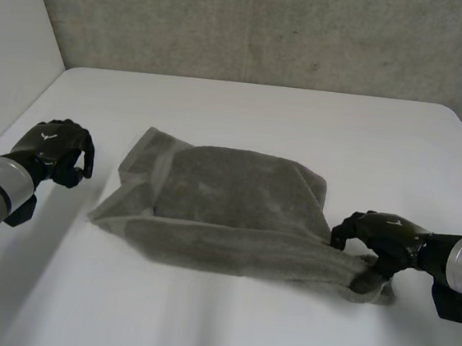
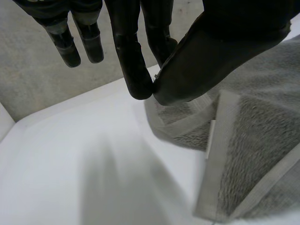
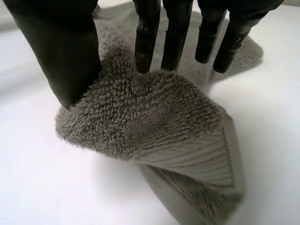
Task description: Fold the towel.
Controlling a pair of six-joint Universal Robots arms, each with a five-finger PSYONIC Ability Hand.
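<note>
The white table runs from the near edge to a concrete wall behind its far edge. The grey towel lies across the table's middle, loosely folded: an upper layer covers most of it, and a lower layer with a flat woven border sticks out on the side facing the table's left edge. Along the near edge of the towel the cloth is bunched into a long roll.

The right hand is at the towel's near corner on the side of the table's right edge. In its wrist view the thumb and fingers pinch a hump of the terry cloth between them, and the corner is raised off the table.

The left hand hangs near the table's left edge, apart from the towel with bare table between. Its fingers are curled, thumb tip meeting a fingertip, and they hold nothing
</note>
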